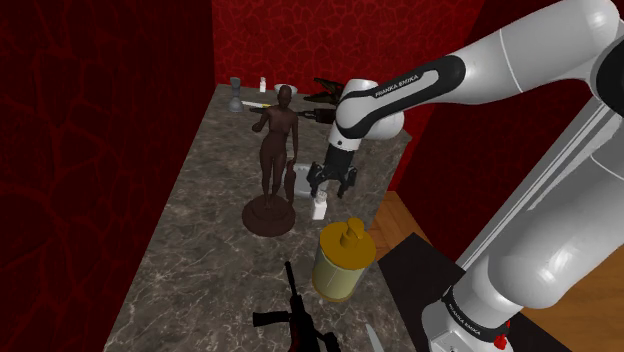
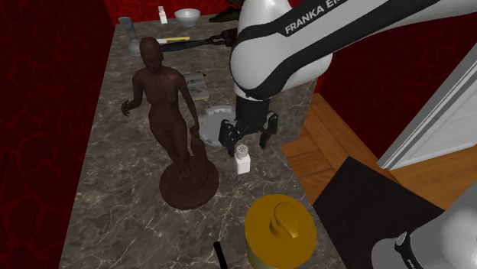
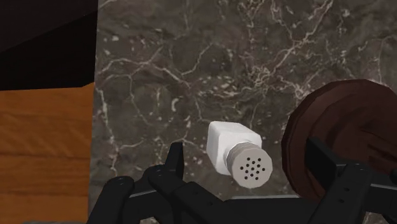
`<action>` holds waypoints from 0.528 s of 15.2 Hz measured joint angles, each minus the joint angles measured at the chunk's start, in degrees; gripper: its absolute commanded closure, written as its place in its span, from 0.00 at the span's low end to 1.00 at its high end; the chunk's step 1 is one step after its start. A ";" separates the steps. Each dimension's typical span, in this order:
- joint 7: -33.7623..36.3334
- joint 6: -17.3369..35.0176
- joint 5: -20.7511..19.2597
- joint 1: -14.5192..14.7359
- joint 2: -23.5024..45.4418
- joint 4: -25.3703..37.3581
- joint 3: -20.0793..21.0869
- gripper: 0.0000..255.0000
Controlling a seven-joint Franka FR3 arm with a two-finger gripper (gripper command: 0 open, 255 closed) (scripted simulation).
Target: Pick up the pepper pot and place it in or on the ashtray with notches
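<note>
- Writing: white arm [image 1: 400, 95] reads "FRANKA EMIKA" in the shoulder view; the second exterior view cuts it to "FRANKA EM".
- Shoulder view's left: dark brown figurine of a standing woman [image 1: 275, 140] on a round base, on the dark grey veined marble counter [image 1: 190, 230]. The wrist view shows its base [image 3: 337, 127] beside one finger.
- Just right of that base: white square pepper pot with grey perforated cap [image 1: 319, 207], upright on the counter. The cap holes [image 3: 249, 167] can be counted in the wrist view.
- Over the pot: all-black gripper [image 1: 332, 185], fingers spread either side of the cap, not touching.
- Just behind the gripper: pale grey round ashtray [image 2: 212, 118], partly hidden by it.
- Near right: yellow lidded jar [image 1: 343, 262]; black toy rifle [image 1: 292, 315] at the near edge.
- Far end: grey goblet [image 1: 235, 95], small white bottle [image 1: 263, 85], white bowl [image 2: 187, 15].
</note>
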 measured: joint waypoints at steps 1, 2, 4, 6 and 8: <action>0.00 0.82 0.18 0.10 0.66 -0.10 0.10 0.00; -0.18 1.78 0.39 0.16 1.32 -0.39 0.16 0.00; -0.24 3.37 0.75 0.40 2.45 -0.79 0.40 0.00; -0.35 4.86 1.14 0.64 3.29 -1.38 0.64 0.00; -0.43 5.30 1.23 0.67 3.62 -1.49 0.67 0.00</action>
